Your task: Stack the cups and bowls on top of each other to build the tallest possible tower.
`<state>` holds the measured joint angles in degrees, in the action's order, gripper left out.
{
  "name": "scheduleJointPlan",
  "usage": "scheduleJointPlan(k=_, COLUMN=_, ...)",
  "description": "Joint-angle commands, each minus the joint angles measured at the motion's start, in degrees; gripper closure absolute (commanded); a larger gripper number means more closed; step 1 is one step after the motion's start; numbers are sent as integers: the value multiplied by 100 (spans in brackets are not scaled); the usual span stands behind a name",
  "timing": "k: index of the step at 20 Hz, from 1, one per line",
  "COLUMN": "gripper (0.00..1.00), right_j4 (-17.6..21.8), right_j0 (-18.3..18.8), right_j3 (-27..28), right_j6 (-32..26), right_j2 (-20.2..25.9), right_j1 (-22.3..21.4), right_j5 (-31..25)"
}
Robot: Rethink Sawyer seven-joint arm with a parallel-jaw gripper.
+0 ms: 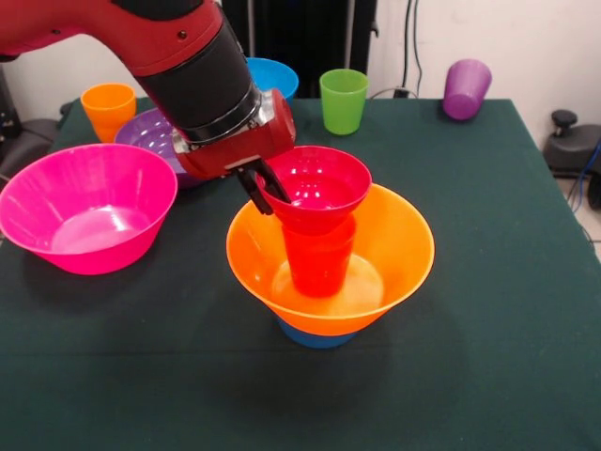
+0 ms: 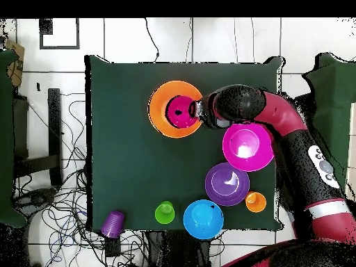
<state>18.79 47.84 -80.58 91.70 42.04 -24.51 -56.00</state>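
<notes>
At frame centre, the black gripper point(image 1: 264, 191) pinches the rim of the small shiny red plastic bowl point(image 1: 319, 188), seating it on the translucent red-orange cup point(image 1: 319, 258) (inside the large orange bowl point(image 1: 399, 249)) to raise the tower.

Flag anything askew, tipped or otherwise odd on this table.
The purple cup lies on its side at the table's far corner, while the green cup stands upright. The small red bowl, gripped by the end effector, tilts on the red-orange cup.
</notes>
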Motion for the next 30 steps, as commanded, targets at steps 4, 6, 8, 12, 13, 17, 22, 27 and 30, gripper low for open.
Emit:
scheduleJointPlan(k=4, gripper=100, right_j4=58, right_j0=-266, right_j3=-128, right_j6=11, right_j2=-220, right_j1=330, right_j5=235)
scheduleJointPlan(k=6, gripper=100, right_j4=74, right_j0=-279, right_j3=-108, right_j6=16, right_j2=-226, right_j1=354, right_j5=268)
scheduleJointPlan(k=8, gripper=100, right_j4=91, right_j0=-288, right_j3=-121, right_j6=47, right_j2=-238, right_j1=364, right_j5=336)
scheduleJointPlan(k=12, gripper=100, right_j4=133, right_j0=-304, right_j3=-121, right_j6=84, right_j2=-267, right_j1=396, right_j5=451)
scheduleJointPlan(k=13, gripper=100, right_j4=141, right_j0=-306, right_j3=-115, right_j6=87, right_j2=-272, right_j1=399, right_j5=466)
scheduleJointPlan(k=17, gripper=100, right_j4=185, right_j0=-336, right_j3=-66, right_j6=100, right_j2=-312, right_j1=391, right_j5=494)
scheduleJointPlan(k=22, gripper=100, right_j4=198, right_j0=-323, right_j3=-109, right_j6=74, right_j2=-325, right_j1=395, right_j5=562)
scheduleJointPlan(k=27, gripper=100, right_j4=218, right_j0=-312, right_j3=-124, right_j6=57, right_j2=-339, right_j1=390, right_j5=673)
scheduleJointPlan(k=30, gripper=100, right_j4=201, right_j0=-310, right_j3=-103, right_j6=41, right_j2=-350, right_j1=380, right_j5=663)
